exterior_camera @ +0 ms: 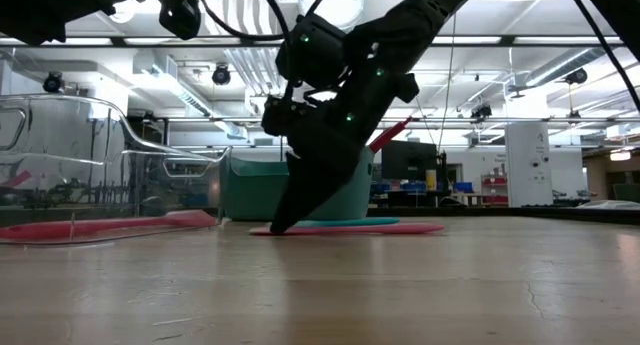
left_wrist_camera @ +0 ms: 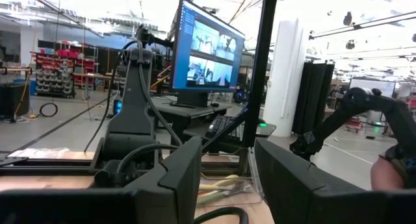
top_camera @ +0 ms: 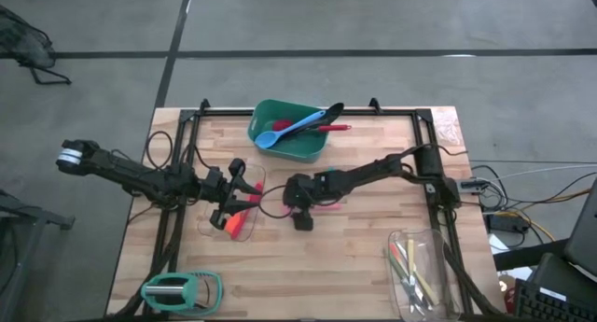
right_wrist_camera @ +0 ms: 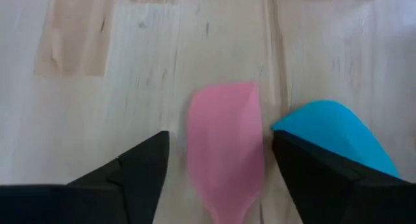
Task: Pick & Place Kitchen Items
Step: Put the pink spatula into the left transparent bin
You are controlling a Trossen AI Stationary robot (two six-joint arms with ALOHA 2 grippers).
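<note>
The right gripper (top_camera: 302, 219) was down at the wooden worktop (top_camera: 354, 266), some way in front of the green tub (top_camera: 297, 147) that stood at the worktop's far edge. Its two fingers (right_wrist_camera: 130, 175) were spread apart, one on each side of the blade of a pink spatula (right_wrist_camera: 226, 152) lying flat on the wood; neither finger had closed on it. A teal spatula (right_wrist_camera: 338, 133) lay just beside the pink one, partly under one fingertip. In the low view the fingertips touched the worktop at the end of the pink spatula, with the tub behind.

Inside the tub lay a blue spoon (top_camera: 289, 131), a red utensil (top_camera: 326, 128) and a black one (top_camera: 331, 108).

The left gripper (top_camera: 244, 193) hovered left of the tub's near side, above a clear glass tray (top_camera: 210, 224) holding red and orange utensils (top_camera: 235, 224); its fingers (left_wrist_camera: 175, 178) stood open, holding nothing.
</note>
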